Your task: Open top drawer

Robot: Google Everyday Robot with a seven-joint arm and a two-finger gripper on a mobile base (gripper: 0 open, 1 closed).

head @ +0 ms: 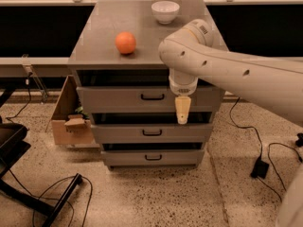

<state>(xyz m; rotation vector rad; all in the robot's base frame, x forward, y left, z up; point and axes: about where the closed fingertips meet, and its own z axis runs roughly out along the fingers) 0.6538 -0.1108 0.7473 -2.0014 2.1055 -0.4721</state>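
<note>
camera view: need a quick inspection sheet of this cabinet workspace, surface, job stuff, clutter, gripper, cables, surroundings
surface: grey cabinet top, level, carries two items
job's things: top drawer looks shut, no interior showing; handle not gripped
clutter: orange and white bowl on the top, apart from each other
gripper: gripper hangs pointing down in front of the top drawer, right of the handle
cables: black cables on the floor at left, more at right with an adapter
surroundings: cardboard box left of the cabinet; speckled floor
</note>
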